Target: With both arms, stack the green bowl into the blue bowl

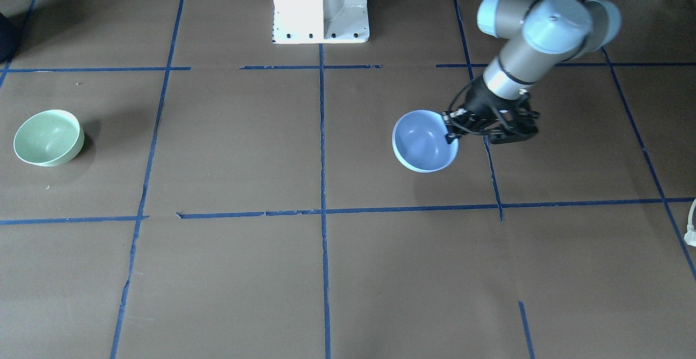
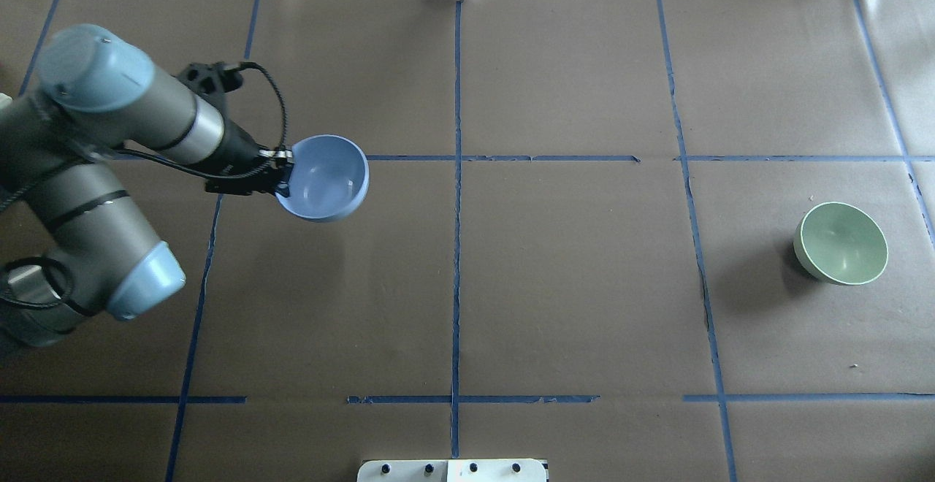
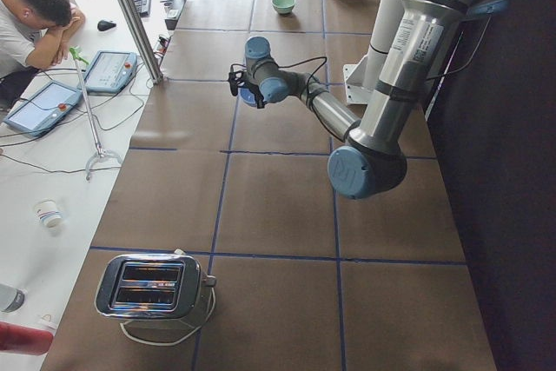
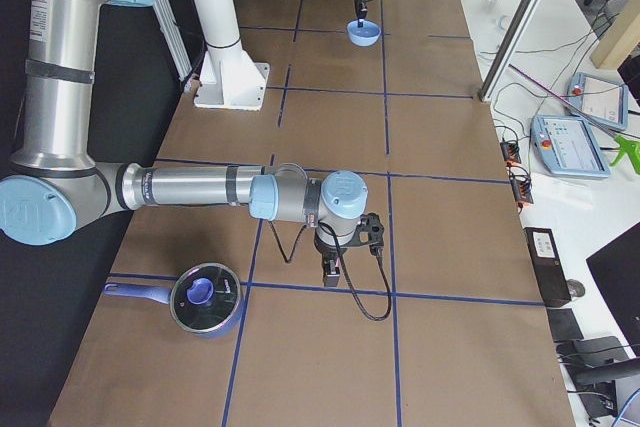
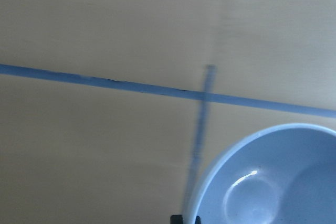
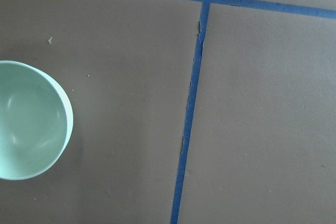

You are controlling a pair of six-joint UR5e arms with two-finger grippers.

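Note:
My left gripper (image 1: 451,130) is shut on the near rim of the blue bowl (image 1: 424,141) and holds it slightly tilted above the table. They also show in the overhead view: the gripper (image 2: 283,173), the bowl (image 2: 325,177). The left wrist view shows the bowl's inside (image 5: 273,182) at the bottom right. The green bowl (image 2: 841,242) stands upright on the table at the far right, alone; it also shows in the front view (image 1: 49,137) and the right wrist view (image 6: 29,119). My right gripper (image 4: 333,267) shows only in the exterior right view, low over the table; it is open.
Blue tape lines divide the brown table. The white pedestal (image 1: 321,5) stands at the robot's side. A blue pot with a dark lid (image 4: 205,297) sits near the right arm. A toaster (image 3: 152,288) stands at the left end. A person (image 3: 35,23) sits at a side desk.

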